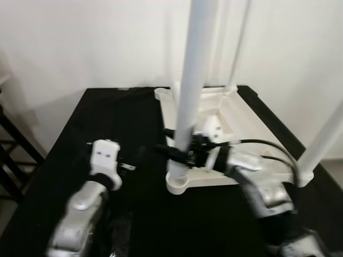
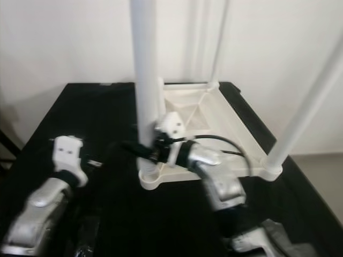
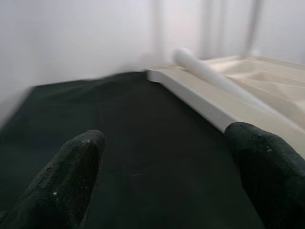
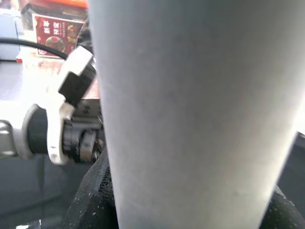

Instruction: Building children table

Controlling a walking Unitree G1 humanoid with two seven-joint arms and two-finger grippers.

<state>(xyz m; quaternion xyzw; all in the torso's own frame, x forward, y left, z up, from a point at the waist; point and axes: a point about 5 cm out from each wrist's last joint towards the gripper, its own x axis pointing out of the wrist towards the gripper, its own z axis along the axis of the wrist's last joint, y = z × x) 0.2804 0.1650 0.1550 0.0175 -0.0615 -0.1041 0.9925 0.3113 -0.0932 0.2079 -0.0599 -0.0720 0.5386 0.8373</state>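
Observation:
A white children's table top point(image 1: 238, 115) lies upside down on the black work surface point(image 1: 107, 118), with white legs standing up from its corners. My right gripper point(image 1: 177, 152) is shut on the near-left leg point(image 1: 194, 69) just above its corner socket point(image 1: 179, 182). In the right wrist view that leg point(image 4: 190, 109) sits between the black fingers point(image 4: 90, 200). My left gripper point(image 3: 171, 176) hovers open over the black surface, left of the table top's edge point(image 3: 200, 98), nothing between its fingers point(image 3: 71, 176).
Two more legs rise at the near-right corner point(image 1: 321, 142) and far-right corner point(image 1: 238, 45). A white wall stands close behind. A dark frame point(image 1: 13, 144) is beyond the surface's left edge, and floor point(image 2: 316, 182) beyond its right edge.

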